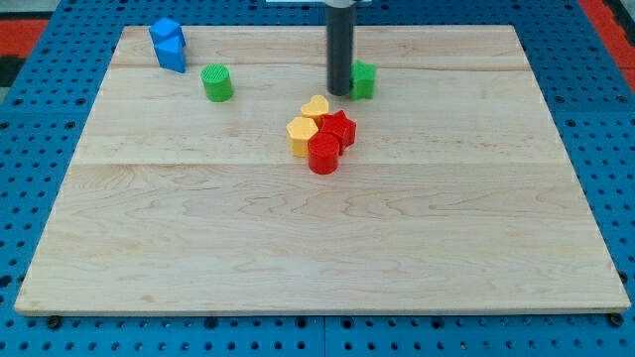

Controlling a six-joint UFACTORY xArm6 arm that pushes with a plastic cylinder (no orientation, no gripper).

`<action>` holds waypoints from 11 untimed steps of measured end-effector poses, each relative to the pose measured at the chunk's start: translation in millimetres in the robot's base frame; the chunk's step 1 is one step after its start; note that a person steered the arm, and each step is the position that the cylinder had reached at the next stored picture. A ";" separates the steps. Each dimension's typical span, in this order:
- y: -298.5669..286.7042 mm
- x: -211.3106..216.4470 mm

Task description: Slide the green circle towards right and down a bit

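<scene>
The green circle (217, 82) stands on the wooden board (317, 238) at the upper left. My tip (340, 92) is far to its right, near the board's top middle, touching or just left of a second green block (363, 79). The rod partly hides that block's left side, so its shape is unclear.
Two blue blocks (168, 45) sit together at the top left, left of the green circle. Below my tip is a cluster: a yellow heart (316, 108), a yellow hexagon-like block (302, 135), a red star (338, 129) and a red round block (323, 156).
</scene>
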State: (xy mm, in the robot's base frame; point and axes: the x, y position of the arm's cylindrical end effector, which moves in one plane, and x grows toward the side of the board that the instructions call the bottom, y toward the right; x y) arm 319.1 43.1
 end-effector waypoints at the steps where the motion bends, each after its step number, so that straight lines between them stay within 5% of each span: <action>1: 17.5 -8.8; 6: -227.3 23.6; 9: -141.4 -9.3; 11: -125.1 -68.9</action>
